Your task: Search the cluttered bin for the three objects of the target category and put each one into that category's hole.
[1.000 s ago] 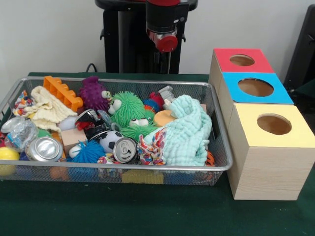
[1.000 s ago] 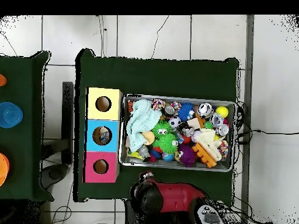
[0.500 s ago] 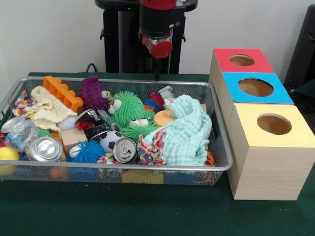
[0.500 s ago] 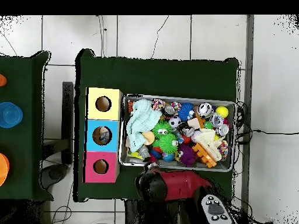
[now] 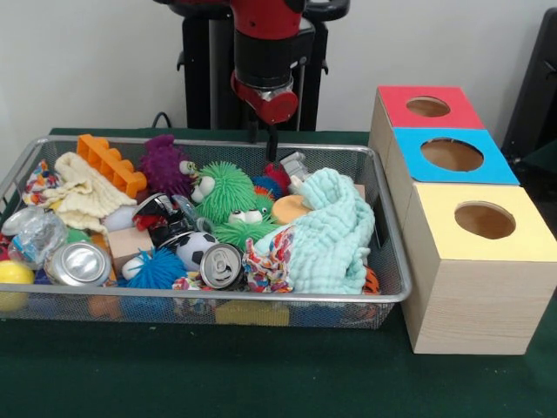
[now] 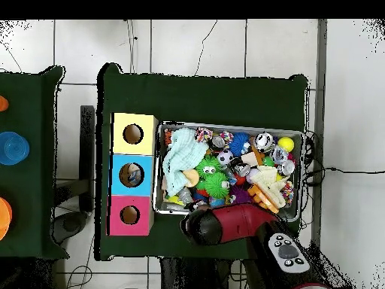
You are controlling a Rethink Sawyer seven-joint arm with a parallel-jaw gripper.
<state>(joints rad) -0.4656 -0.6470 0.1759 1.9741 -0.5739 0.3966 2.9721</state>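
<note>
Above bin's far rim, claw points straight down; cannot tell its opening.

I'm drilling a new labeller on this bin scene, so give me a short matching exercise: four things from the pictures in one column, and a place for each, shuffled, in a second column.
Things:
1. orange block
2. yellow ball
3. mint cloth
4. red-topped box

Places, as the front view shows them:
A. bin's right end, beside the boxes
B. farthest in the row of boxes
C. bin's near left corner
D. bin's far left, against the rim

Pairs: 1-D, 2-C, 3-A, 4-B
</note>
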